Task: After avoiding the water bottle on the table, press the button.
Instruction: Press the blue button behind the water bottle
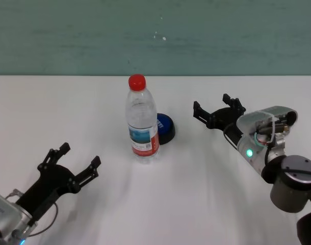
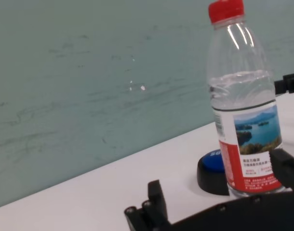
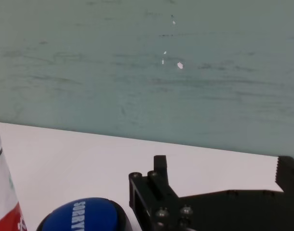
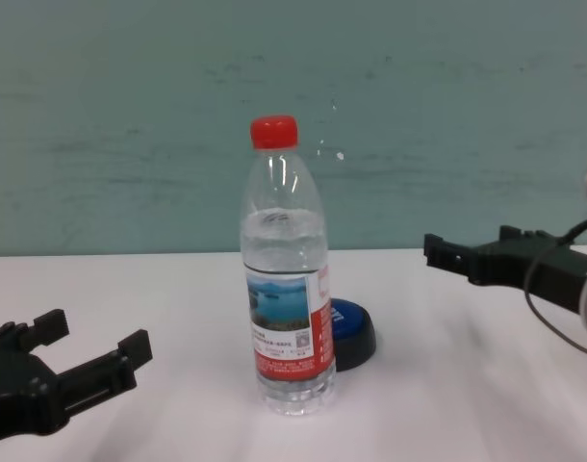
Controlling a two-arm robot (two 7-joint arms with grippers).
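The water bottle, clear with a red cap and a landscape label, stands upright in the middle of the white table. The blue button sits just behind it to the right, partly hidden by the bottle. My right gripper is open and empty, held above the table to the right of the button, fingers pointing toward the back wall. The right wrist view shows the button close below and the bottle's edge. My left gripper is open and empty, low at the front left, apart from the bottle.
A teal wall runs behind the table's far edge. White tabletop lies between my right gripper and the button, and to the left of the bottle.
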